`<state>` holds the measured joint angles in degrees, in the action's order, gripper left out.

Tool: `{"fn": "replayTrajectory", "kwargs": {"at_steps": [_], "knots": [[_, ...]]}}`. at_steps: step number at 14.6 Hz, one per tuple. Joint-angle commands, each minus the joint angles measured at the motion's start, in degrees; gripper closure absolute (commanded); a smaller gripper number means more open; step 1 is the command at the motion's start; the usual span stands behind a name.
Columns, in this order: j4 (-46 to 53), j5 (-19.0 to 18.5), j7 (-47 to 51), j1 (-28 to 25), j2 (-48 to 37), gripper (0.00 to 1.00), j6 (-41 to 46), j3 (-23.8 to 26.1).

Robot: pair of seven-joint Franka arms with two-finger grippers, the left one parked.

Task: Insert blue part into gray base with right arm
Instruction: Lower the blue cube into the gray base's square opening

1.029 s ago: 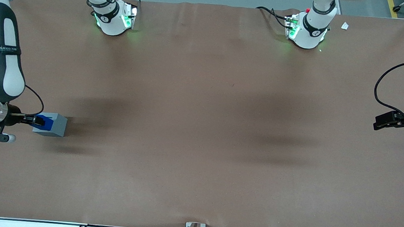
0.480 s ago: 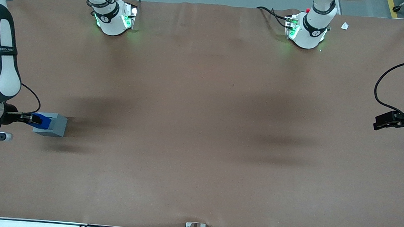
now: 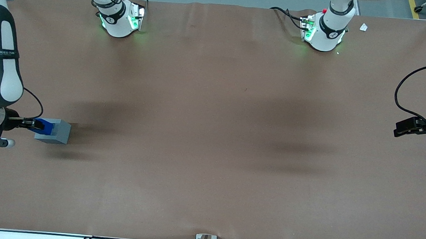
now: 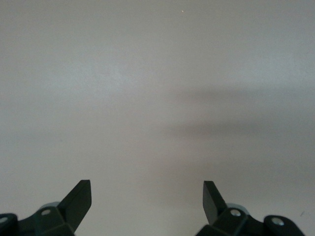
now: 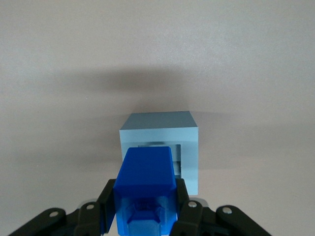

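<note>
Table (image 3: 211,134): brown covering, carrying the work at the working arm's end. Right arm (image 3: 0,65): reaches down to that spot. Gray base (image 3: 57,131): rests on the table, socket face turned toward the hand. Hand (image 3: 32,125): clamped on the blue part (image 3: 45,126), just at the base's socket face. In the wrist view the blue part (image 5: 146,172) heads toward 12 o'clock, its leading end at the socket of the base (image 5: 160,142); seating depth cannot be judged. Insertion axis appears aligned. Nothing obstructs the path.

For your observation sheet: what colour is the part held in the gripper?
Bright blue part, in the gripper; clearest in the right wrist view.
</note>
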<state>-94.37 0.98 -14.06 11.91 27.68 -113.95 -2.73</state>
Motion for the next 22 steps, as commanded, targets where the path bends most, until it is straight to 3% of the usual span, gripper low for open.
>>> {"fn": "replayTrajectory", "kwargs": {"at_steps": [1, 22], "knots": [[-1.0, -0.7, -0.7, 1.0, -0.3, 0.99, -0.7, 0.8], [-3.0, -2.3, -0.6, 1.2, -0.3, 0.98, -3.6, 0.8]]}}
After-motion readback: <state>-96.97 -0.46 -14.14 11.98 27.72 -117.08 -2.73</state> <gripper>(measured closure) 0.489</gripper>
